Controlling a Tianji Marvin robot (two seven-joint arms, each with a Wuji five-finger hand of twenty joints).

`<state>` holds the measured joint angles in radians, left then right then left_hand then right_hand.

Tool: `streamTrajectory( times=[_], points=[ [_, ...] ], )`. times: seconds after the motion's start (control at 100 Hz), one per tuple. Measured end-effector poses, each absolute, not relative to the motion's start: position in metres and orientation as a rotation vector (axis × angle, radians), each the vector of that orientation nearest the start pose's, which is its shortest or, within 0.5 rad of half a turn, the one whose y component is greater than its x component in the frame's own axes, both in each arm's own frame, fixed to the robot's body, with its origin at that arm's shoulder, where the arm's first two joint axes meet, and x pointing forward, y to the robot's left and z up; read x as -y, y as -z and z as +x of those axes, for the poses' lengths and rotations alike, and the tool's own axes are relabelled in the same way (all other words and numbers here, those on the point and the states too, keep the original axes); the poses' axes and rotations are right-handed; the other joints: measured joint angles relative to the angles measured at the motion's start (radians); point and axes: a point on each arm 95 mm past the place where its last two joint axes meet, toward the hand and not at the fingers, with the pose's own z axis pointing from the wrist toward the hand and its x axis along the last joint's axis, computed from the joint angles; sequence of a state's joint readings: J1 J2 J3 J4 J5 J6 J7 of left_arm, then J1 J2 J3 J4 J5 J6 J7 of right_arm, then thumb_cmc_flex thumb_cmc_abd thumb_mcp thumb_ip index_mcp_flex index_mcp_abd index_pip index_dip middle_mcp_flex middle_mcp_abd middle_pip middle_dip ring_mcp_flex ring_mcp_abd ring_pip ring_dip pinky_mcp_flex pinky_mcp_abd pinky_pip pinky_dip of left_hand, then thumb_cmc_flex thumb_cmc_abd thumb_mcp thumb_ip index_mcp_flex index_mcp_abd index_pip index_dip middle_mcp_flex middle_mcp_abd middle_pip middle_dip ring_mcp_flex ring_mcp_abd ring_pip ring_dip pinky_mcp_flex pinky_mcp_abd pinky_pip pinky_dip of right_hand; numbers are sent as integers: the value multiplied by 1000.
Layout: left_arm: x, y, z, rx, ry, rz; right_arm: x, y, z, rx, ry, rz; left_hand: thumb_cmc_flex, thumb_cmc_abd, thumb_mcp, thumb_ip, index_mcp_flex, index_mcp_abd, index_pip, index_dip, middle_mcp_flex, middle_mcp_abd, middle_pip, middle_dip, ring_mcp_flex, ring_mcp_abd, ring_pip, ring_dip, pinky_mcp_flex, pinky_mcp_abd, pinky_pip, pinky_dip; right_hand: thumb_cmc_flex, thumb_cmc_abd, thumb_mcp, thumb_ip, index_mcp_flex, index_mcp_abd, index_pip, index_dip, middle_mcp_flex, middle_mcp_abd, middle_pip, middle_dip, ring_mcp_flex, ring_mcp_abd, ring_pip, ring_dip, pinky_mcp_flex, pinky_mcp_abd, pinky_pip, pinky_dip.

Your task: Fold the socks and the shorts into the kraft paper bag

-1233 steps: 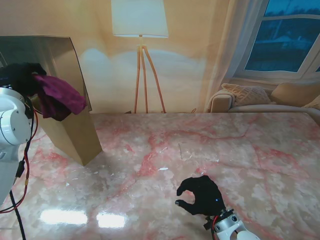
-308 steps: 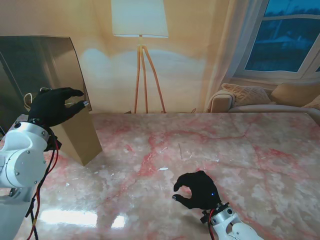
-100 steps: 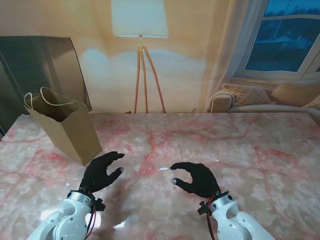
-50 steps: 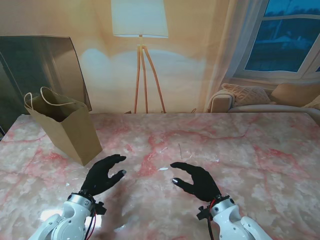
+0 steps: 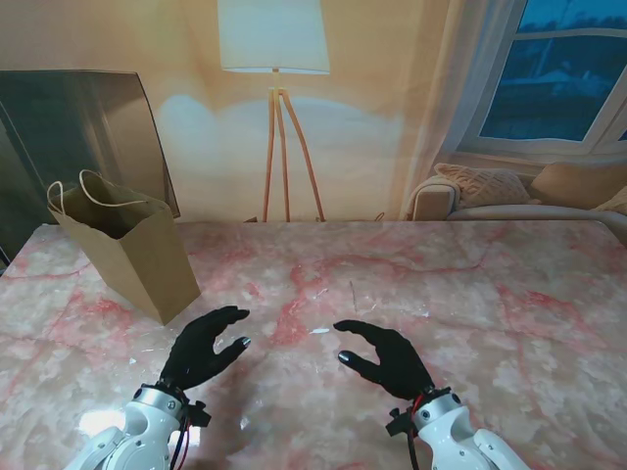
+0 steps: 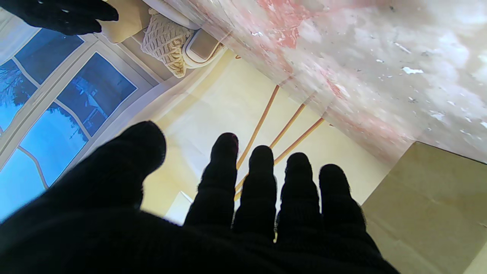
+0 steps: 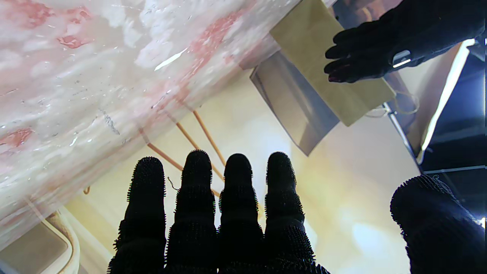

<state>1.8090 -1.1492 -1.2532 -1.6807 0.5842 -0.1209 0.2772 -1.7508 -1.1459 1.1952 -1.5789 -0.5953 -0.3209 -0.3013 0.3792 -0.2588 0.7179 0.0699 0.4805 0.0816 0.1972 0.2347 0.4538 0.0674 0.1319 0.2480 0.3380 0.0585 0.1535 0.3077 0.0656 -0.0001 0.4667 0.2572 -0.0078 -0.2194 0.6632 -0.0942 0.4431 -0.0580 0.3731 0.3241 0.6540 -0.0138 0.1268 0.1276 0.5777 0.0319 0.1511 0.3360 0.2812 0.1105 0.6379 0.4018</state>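
The kraft paper bag (image 5: 132,253) stands upright at the far left of the table, mouth open, its cord handles up; the bag (image 7: 330,72) also shows in the right wrist view and the bag (image 6: 430,205) in the left wrist view. No socks or shorts are visible anywhere; the bag's inside is hidden. My left hand (image 5: 203,348) hovers near me, just right of the bag's base, fingers spread and holding nothing. My right hand (image 5: 387,357) hovers beside it, fingers apart and curved, also holding nothing. The two hands face each other a short gap apart.
The pink marble table (image 5: 470,294) stretches to the right and far side. Behind it stand a floor lamp (image 5: 275,117), a dark panel (image 5: 69,127) behind the bag, and a sofa with cushions (image 5: 490,191) under the window.
Earlier my left hand held a purple cloth over the bag, then left it bare-handed and came down near me. In the last second both hands barely shifted.
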Motion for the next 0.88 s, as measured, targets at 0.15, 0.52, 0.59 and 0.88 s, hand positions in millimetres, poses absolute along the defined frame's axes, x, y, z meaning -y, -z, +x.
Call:
streamTrajectory(
  times=[0.15,0.52,0.59,0.88],
  points=[
    [10,353,326,-1054,1897,-1601,-26,366,329,1411,2570,-1866,0,0,0,0,0,0,-7,0,0,0,0,0,0,0,0,0,0,0,0,0,12,1,-2,0,0,0,0,0,-9,0,20,0,0,0,0,0,0,1,0,0],
    [10,354,321,-1049,1901,-1610,-25,367,328,1416,2568,-1871,0,15,0,2,0,0,-7,0,0,0,-2,0,0,0,-1,0,0,1,0,0,12,1,-2,0,0,0,0,0,-9,0,22,0,0,0,0,0,0,2,0,0],
    [10,354,321,-1051,1902,-1614,-26,367,328,1416,2566,-1874,0,15,0,2,0,0,-8,0,0,0,-2,0,0,0,-1,0,0,1,0,0,26,1,-2,0,0,0,0,0,-9,0,22,0,0,0,0,0,0,3,0,0],
    [7,354,320,-1050,1901,-1611,-29,369,326,1415,2574,-1861,0,15,0,4,0,0,-7,0,0,0,-2,0,0,0,-1,0,-1,2,0,0,37,0,-2,0,0,0,0,0,-9,0,33,9,0,0,0,0,0,3,0,0]
  ],
)
